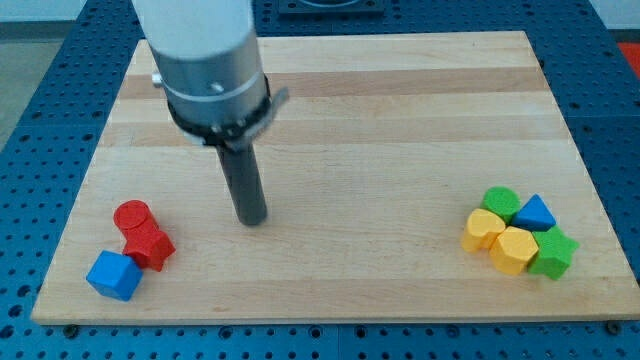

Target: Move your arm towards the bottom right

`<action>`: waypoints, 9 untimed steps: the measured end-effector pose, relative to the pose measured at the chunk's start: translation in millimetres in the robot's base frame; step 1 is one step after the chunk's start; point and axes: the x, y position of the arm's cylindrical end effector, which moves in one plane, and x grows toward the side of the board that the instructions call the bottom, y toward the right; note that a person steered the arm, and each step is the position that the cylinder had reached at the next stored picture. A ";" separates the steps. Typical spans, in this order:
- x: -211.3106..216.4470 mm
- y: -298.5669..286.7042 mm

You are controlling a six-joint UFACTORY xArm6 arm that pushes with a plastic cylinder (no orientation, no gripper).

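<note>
My dark rod comes down from the grey arm at the view's upper left, and my tip (252, 220) rests on the wooden board (380, 120) left of centre. At the view's lower left sit a red cylinder (131, 216), a red block (149, 245) and a blue cube (113, 275), close together, left of my tip and apart from it. At the view's right is a tight cluster: a green cylinder (500, 201), a blue triangular block (535, 213), a yellow block (482, 229), a yellow heart-like block (514, 250) and a green block (552, 252). My tip is far left of this cluster.
The board lies on a blue perforated table (40, 120). The board's bottom edge (330, 318) runs just below both block groups.
</note>
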 end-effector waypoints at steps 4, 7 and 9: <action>89.7 194.5; 89.6 272.3; 87.3 323.3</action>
